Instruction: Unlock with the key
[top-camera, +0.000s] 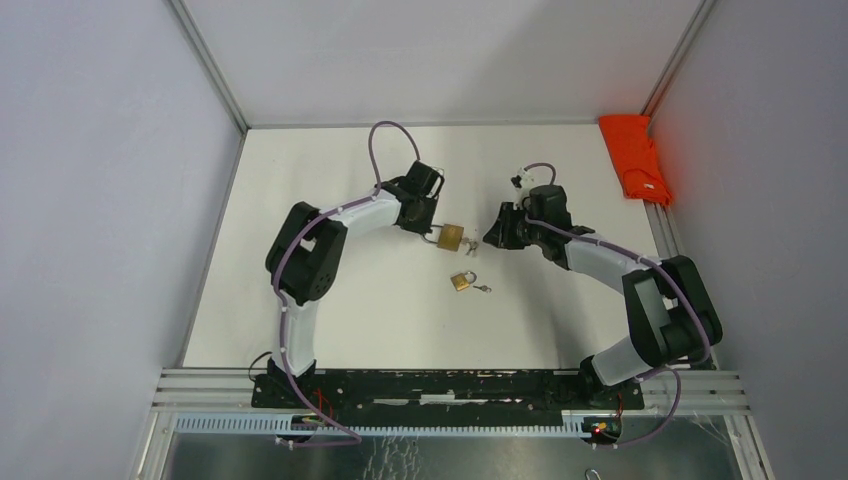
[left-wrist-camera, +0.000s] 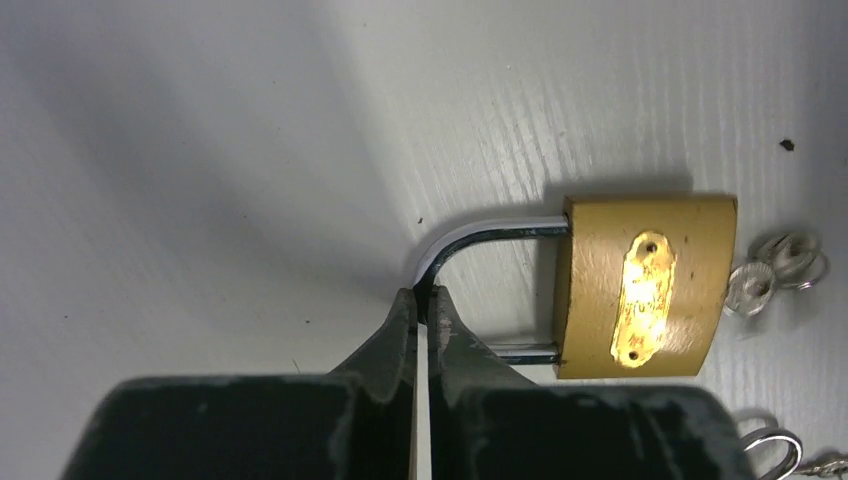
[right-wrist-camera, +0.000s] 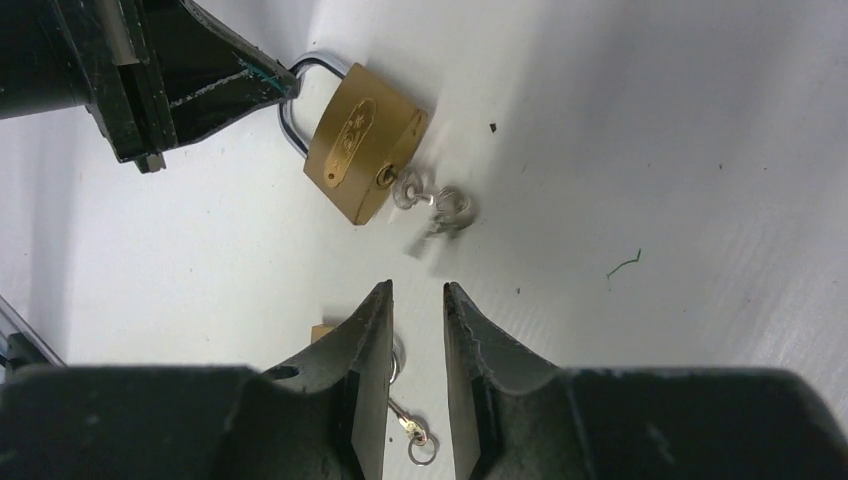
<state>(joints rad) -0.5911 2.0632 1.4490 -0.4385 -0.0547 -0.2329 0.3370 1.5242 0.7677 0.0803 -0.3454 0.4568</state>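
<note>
Left tool (left-wrist-camera: 422, 300) clamped on shackle (left-wrist-camera: 470, 235) of padlock (left-wrist-camera: 645, 285), centre frame. Key (right-wrist-camera: 408, 188) inserted (unturned, I think). Right tool (right-wrist-camera: 417, 290) part-open, empty, just to the right of it. Turn not yet done.

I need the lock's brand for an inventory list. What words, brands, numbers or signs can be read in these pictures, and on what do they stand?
No text can be read.
Larger padlock, oval stamp on its face: washed out by glare in the left wrist view, blurred in the right wrist view.
Smaller padlock: too small to tell.
Orange object: no marking visible.
</note>
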